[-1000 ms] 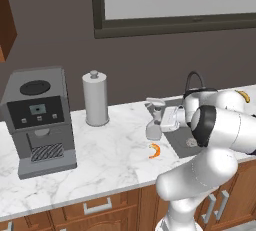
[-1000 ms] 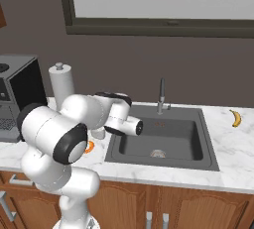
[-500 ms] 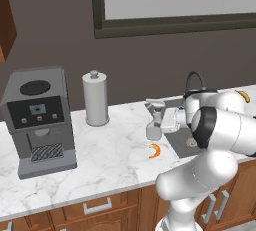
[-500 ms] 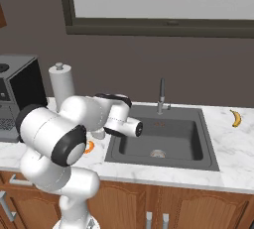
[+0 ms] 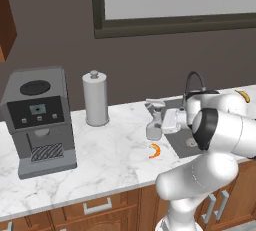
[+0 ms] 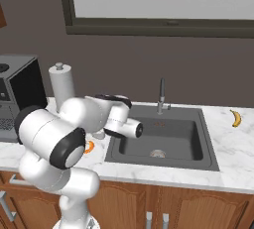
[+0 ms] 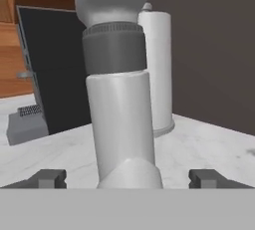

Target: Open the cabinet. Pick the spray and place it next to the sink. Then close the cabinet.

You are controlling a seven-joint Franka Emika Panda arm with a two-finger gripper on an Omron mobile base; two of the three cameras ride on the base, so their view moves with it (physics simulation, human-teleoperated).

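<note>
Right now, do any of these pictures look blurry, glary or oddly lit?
Left base view: flat, even light, only soft shadows under the coffee machine and paper towel roll. Right base view: sharp, no glare on the sink. Hand view: the spray looms very close and looks stretched, though still crisp.

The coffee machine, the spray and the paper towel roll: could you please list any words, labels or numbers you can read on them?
None can be read.
Coffee machine: its small display is too small to make out.
Spray: no label visible.
Paper towel roll: plain, no print.
</note>
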